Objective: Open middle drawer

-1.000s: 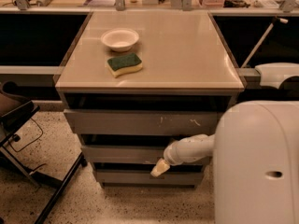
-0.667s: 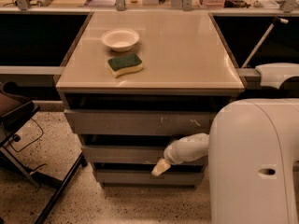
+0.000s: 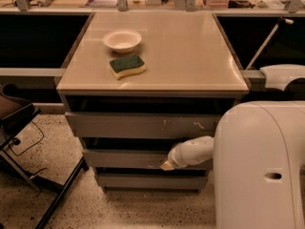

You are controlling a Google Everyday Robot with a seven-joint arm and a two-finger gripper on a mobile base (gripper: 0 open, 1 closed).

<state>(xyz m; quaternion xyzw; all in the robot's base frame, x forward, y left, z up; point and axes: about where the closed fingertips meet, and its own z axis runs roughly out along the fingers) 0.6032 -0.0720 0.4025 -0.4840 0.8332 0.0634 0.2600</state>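
Observation:
The cabinet has three grey drawer fronts under a beige top. The top drawer front (image 3: 143, 125) bears white scratch marks. The middle drawer (image 3: 121, 158) is the plain grey front below it, with a dark gap above. The narrowest bottom drawer front (image 3: 147, 181) sits lowest. My gripper (image 3: 167, 165) is at the end of the white arm, its cream tip touching the right part of the middle drawer's front. My white arm body fills the lower right and hides the cabinet's right end.
A white bowl (image 3: 122, 40) and a green-topped yellow sponge (image 3: 127, 66) lie on the cabinet top (image 3: 190, 51). A dark chair frame (image 3: 28, 142) stands on the speckled floor at the left. Cluttered counters run along the back.
My white arm body has shifted slightly left. The gripper stays at the middle drawer's front; the drawers look unmoved.

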